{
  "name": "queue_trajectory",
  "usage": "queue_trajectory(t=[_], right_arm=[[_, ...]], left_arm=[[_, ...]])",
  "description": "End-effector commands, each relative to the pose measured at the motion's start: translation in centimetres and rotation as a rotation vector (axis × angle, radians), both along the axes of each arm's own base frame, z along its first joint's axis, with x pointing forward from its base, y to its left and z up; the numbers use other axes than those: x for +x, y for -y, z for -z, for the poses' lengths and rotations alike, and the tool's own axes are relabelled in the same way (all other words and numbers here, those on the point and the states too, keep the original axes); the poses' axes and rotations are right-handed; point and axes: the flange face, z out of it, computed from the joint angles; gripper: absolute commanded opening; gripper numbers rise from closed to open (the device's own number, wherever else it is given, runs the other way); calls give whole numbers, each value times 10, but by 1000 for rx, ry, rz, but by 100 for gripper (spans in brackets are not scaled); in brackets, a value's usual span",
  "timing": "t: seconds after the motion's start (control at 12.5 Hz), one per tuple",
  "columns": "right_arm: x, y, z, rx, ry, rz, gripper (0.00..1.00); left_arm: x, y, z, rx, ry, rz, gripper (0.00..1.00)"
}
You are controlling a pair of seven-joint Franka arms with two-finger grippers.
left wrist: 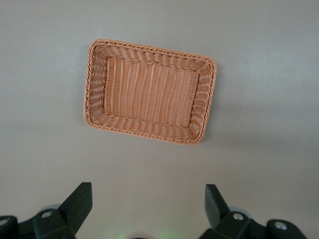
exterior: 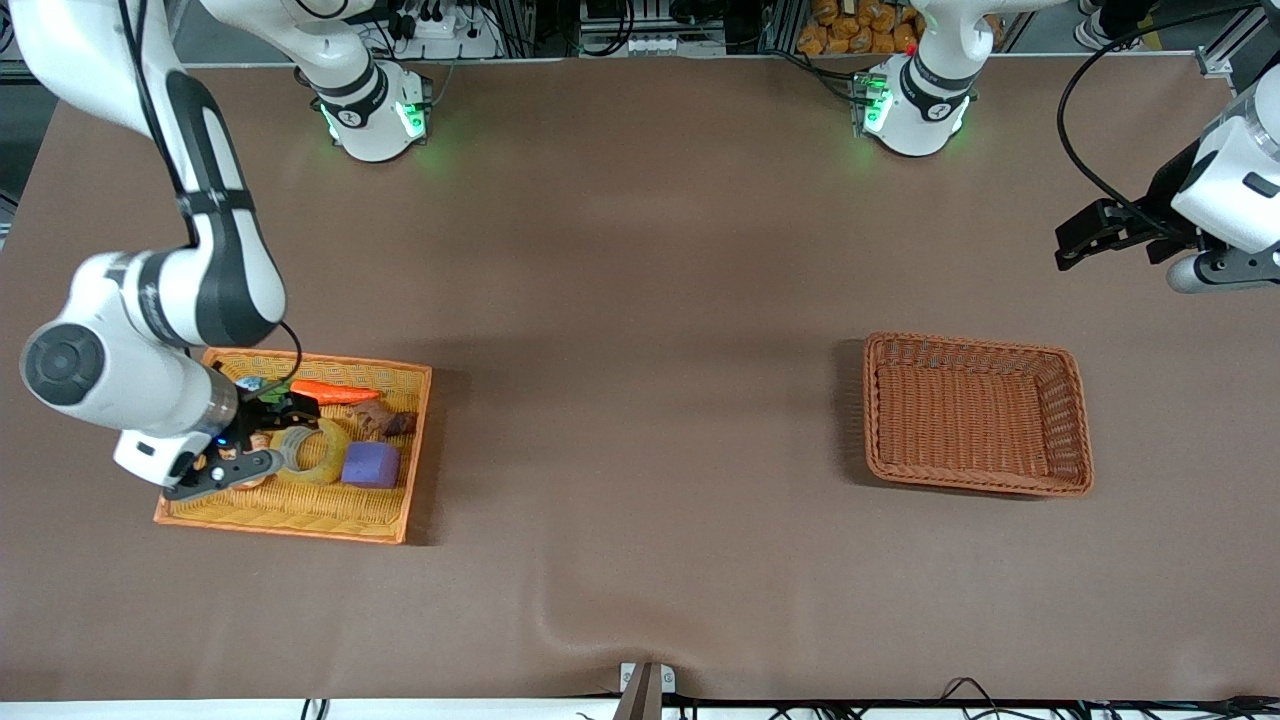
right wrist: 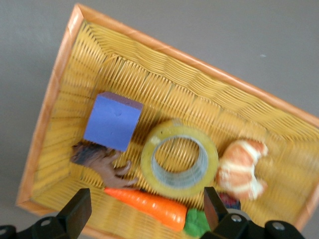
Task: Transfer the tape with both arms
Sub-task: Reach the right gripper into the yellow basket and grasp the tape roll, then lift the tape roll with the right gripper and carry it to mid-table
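Premises: a robotics laboratory. Two white jointed robot arms with black bands (exterior: 215, 270) (exterior: 1225, 180) stand bolted at the edge of a wide table covered in brown cloth (exterior: 640, 400), their bases lit green. Aluminium framing, power strips and loose black cabling (exterior: 1090, 130) line the table's edge. Staged test props sit out: an orange-rimmed yellow wicker tray (exterior: 385, 525) and a brown wicker basket (exterior: 975, 485).

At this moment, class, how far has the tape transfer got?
Nothing looks done: the tape lies in the yellow basket among the other items. In hand: the right gripper hovers open over it. The left gripper waits, open, above the table. The grasp, handover and any drop into the brown basket remain.
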Motion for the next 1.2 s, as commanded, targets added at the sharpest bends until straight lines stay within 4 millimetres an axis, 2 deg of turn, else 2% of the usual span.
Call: queue_trajectory(t=[0.0,0.08,0.4,0.72,0.8,0.88,0.96,1.04,1.12], right_arm=[[12,23,49,54,10,-186,100],[12,38,65,74,2,-257,100],[-7,27,96,120,-53,-273,100],[-10,25,103,122,-62,-283,100],[-14,26,116,121,-79,-281,81],[-15,28,120,119,-77,-262,37],[-15,28,120,120,-77,-258,29],[-14,28,120,126,-72,-249,11],[-15,27,121,131,-75,-246,0]], left_arm=[[4,1,4,24,-8,24,100],[4,1,3,24,-6,24,100],[4,3,3,24,-6,27,100],[4,2,3,25,-6,27,100],[4,3,4,25,-8,29,100],[4,3,4,25,-8,29,100],[4,2,4,25,-8,27,100],[4,2,4,25,-8,27,100],[4,4,4,25,-8,30,100]])
